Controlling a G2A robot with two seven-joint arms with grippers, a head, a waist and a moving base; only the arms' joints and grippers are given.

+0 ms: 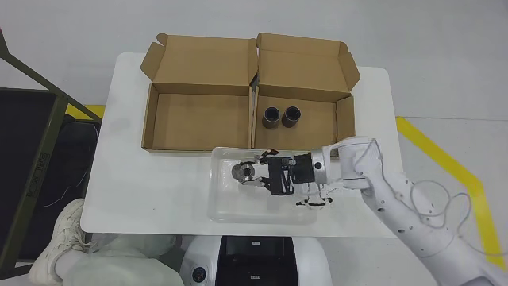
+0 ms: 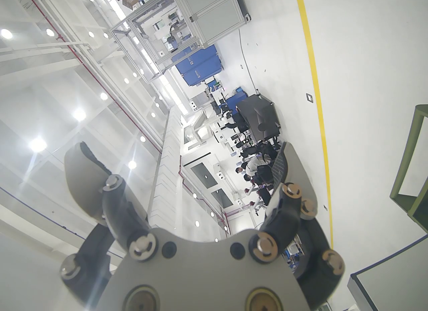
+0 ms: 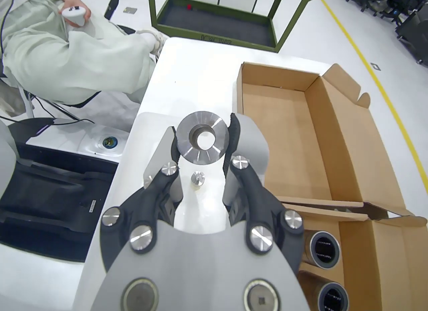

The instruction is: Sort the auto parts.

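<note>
My right gripper is shut on a shiny metal ring with a centre hole, held above the clear tray near the table's front. The same ring sits between the gripper fingers in the top view. A small metal stud lies in the tray below it. Two black-lined metal cylinders lie in the right cardboard box; the left cardboard box holds nothing. My left gripper points out across the hall, open and holding nothing.
Both boxes stand open side by side at the back of the white table, flaps raised. A green metal cart stands beyond the table's left end. A seated person with a handheld controller is by the front left corner.
</note>
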